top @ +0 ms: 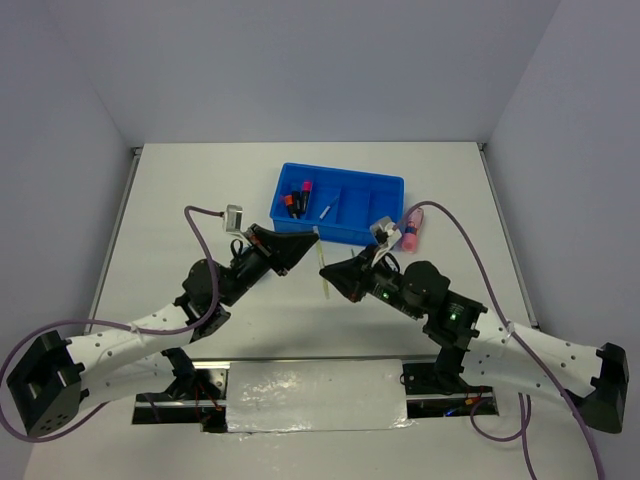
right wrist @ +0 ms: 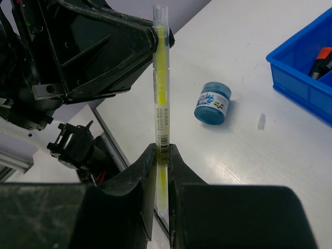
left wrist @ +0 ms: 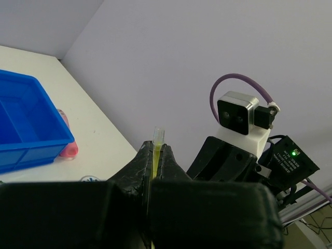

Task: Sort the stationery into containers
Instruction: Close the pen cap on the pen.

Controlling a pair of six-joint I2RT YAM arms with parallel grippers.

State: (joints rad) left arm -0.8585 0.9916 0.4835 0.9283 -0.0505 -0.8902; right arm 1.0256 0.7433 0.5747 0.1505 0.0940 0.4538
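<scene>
Your left gripper point(left wrist: 155, 151) and right gripper point(right wrist: 162, 153) both pinch one yellow pen point(right wrist: 161, 93), two grips in all. One blue-white jar point(right wrist: 212, 102) lies near one blue tray point(right wrist: 296, 83).

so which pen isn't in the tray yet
The thin yellow pen, held between the left gripper and the right gripper; the pale pen and the highlighters lie in the blue tray.
</scene>
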